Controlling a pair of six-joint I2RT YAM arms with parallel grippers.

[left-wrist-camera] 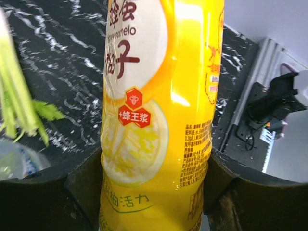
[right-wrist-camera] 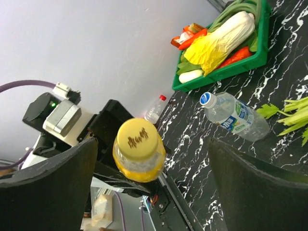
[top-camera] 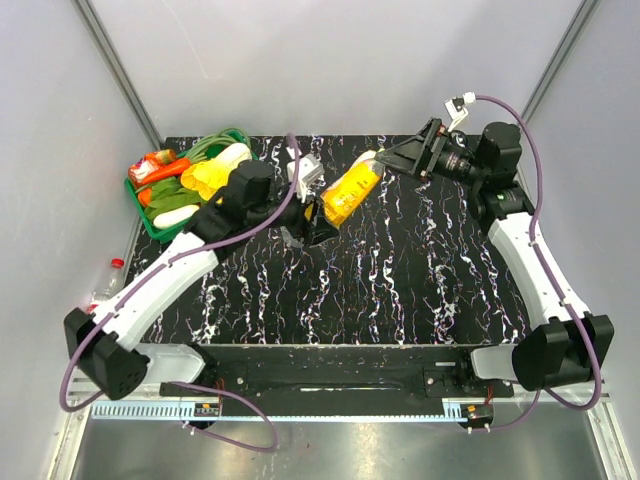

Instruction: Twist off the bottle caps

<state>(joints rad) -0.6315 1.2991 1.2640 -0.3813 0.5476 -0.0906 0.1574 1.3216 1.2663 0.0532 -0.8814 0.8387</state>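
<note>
The surface (top-camera: 400, 290) carries a green tray (top-camera: 150, 224) of vegetables at its far-left corner. The juice bottle (top-camera: 350, 190) is held tilted above the surface centre. The left claw (top-camera: 312, 222) is clamped on its lower body. The right claw (right-wrist-camera: 154, 178) is spread wide, one finger on each side of the yellow cap (right-wrist-camera: 138, 139), with no contact. The blue-label bottle (right-wrist-camera: 234, 115) stands on the surface. The red-cap bottle (top-camera: 108, 282) lies at the left edge.

Illumination: bright, even, diffuse. A vertical glare band marks the orange-yellow juice bottle (left-wrist-camera: 190, 57). Close to the lens, the right gripper fingers (right-wrist-camera: 48, 192) render dark and blurred.
</note>
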